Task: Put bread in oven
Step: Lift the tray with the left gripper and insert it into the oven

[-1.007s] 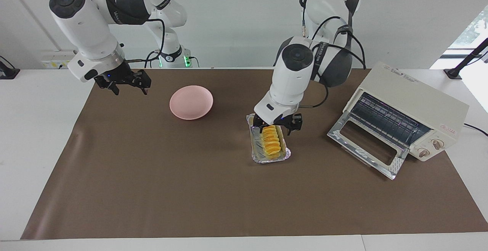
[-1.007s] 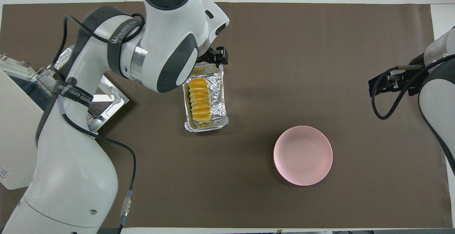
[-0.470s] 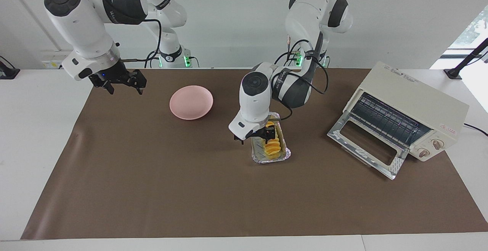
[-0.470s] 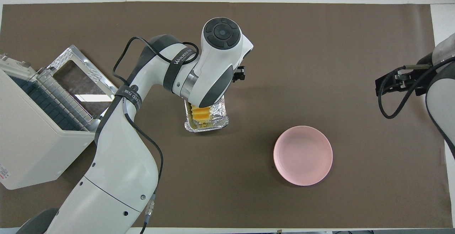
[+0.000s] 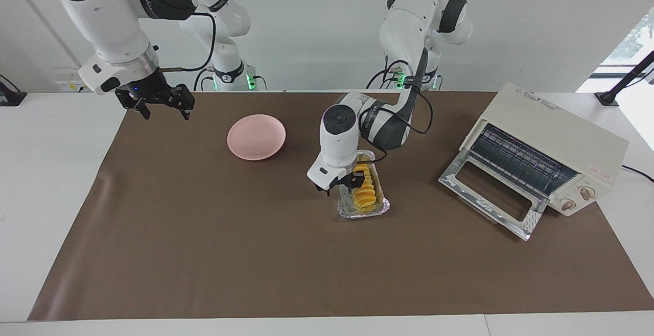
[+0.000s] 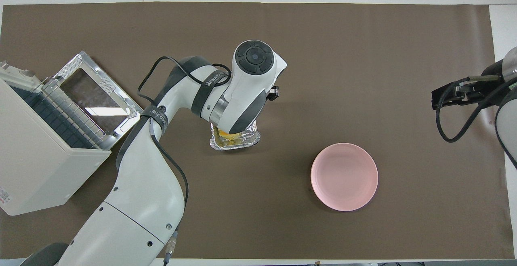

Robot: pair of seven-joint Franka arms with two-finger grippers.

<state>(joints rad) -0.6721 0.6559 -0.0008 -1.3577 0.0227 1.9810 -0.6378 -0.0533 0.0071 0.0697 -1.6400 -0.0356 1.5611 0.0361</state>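
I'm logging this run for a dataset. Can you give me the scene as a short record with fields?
bread: lying in the foil tray
left gripper: down at the foil tray's rim
right gripper: waits in the air at the right arm's end of the table
oven: door dropped open, rack bare
pink plate: holds nothing

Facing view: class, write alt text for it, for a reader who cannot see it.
The left gripper is down at the rim of a foil tray mid-table, with the bread in it. The oven stands at the left arm's end with its door dropped open. The right gripper waits in the air near a pink plate.
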